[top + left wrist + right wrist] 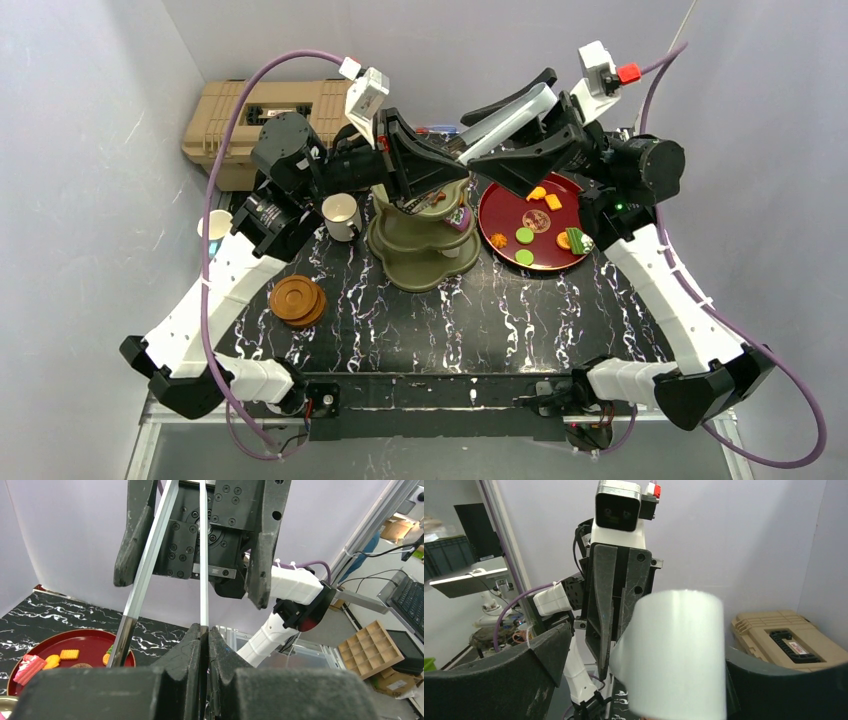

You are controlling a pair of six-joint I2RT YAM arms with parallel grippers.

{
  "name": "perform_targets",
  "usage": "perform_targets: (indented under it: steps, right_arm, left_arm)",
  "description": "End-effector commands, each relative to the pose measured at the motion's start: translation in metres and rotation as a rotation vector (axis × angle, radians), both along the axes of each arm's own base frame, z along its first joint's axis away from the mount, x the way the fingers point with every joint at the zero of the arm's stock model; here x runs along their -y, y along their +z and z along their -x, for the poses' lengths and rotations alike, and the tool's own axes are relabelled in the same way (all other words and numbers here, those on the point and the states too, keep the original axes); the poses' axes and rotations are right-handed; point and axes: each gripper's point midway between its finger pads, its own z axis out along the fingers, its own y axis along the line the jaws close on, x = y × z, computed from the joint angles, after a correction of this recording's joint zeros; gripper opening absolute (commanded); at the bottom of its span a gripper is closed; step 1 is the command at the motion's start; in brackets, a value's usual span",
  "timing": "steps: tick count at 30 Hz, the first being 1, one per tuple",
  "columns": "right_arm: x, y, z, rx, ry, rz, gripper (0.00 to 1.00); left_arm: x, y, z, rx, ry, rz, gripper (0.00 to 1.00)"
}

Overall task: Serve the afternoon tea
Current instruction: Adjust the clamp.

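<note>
The olive-green three-tier stand (425, 250) stands mid-table with a purple pastry (460, 216) on a tier; its knob is hidden under my left gripper. Silver tongs (508, 118) hang above it between both grippers. My left gripper (458, 160) is shut on one blade of the tongs (203, 555), as the left wrist view (205, 630) shows. My right gripper (497, 140) is open, its fingers wide apart around the tongs' other end (674, 650). Several pastries (545, 205) lie on the dark-red plate (500, 215). The white mug (342, 215), white-and-blue cup (212, 225) and wooden saucers (297, 300) sit at the left.
The tan toolbox (250, 115) sits at the back left, also in the right wrist view (784, 640). The dark-red plate (85, 640) is right of the stand. Grey walls close the left, back and right sides.
</note>
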Motion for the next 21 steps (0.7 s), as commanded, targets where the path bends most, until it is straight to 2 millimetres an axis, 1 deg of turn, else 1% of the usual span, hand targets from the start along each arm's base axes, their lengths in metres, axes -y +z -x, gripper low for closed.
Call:
perform_targets:
  steps: [1,3,6,8,9,10,12,13,14,16,18,20,21]
  right_arm:
    - [-0.007,0.003,0.0,0.02,-0.005,0.029,0.86]
    - [-0.009,0.002,0.001,0.015,0.008,0.036,0.78]
    - [-0.012,0.0,-0.002,-0.008,0.014,0.053,0.54]
    - [-0.013,-0.003,-0.009,-0.027,-0.021,0.07,0.43]
    - [-0.014,-0.007,-0.016,-0.038,-0.059,0.091,0.39]
    - [-0.013,-0.01,-0.022,-0.043,-0.099,0.102,0.37]
    - [-0.011,-0.014,-0.033,-0.055,-0.177,0.13,0.32]
    - [-0.009,-0.016,-0.038,-0.056,-0.213,0.145,0.27]
    - [-0.008,-0.018,-0.042,-0.059,-0.246,0.158,0.23]
    - [-0.005,-0.022,-0.048,-0.062,-0.296,0.176,0.18]
    - [-0.002,-0.026,-0.057,-0.07,-0.353,0.193,0.14]
    - [0.003,-0.031,-0.068,-0.078,-0.419,0.216,0.09]
    - [0.005,-0.037,-0.073,-0.093,-0.453,0.234,0.07]
  left_arm:
    - [-0.003,0.014,0.001,0.067,0.01,0.036,0.0]
    - [-0.002,0.013,0.001,0.065,0.01,0.031,0.0]
    - [-0.003,0.014,0.0,0.073,0.015,0.031,0.0]
    - [-0.004,0.016,0.0,0.092,0.023,0.036,0.0]
    - [-0.005,0.016,-0.001,0.103,0.032,0.037,0.0]
    - [-0.006,0.016,-0.001,0.12,0.039,0.035,0.06]
    - [-0.009,0.017,-0.003,0.166,0.065,0.033,0.13]
    - [-0.01,0.015,-0.007,0.187,0.094,0.027,0.17]
    - [-0.013,0.015,-0.011,0.213,0.127,0.02,0.3]
    - [-0.02,0.015,-0.024,0.262,0.221,0.01,0.48]
    - [-0.027,0.017,-0.032,0.301,0.286,0.013,0.77]
    - [-0.032,0.021,-0.035,0.333,0.323,0.016,0.93]
    - [-0.034,0.023,-0.035,0.347,0.338,0.02,0.97]
